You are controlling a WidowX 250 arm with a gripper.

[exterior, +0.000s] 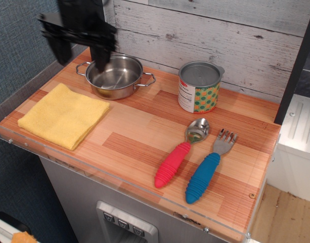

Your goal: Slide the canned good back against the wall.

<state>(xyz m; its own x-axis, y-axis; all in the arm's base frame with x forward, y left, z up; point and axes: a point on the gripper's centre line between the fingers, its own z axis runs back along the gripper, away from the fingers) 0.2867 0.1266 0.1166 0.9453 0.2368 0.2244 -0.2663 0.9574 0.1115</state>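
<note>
Canned good stands near the wall (contact unclear); gripper, fingers spread and empty, hangs over the steel pot, and any further push should be low and square

motion-blurred: gripper above the pot, upper part cut off by the top edge, jaw spacing unclear. hidden behind its right finger: part of the pot's far-left rim. too small to read: print on the canned good right of the pot.
</note>
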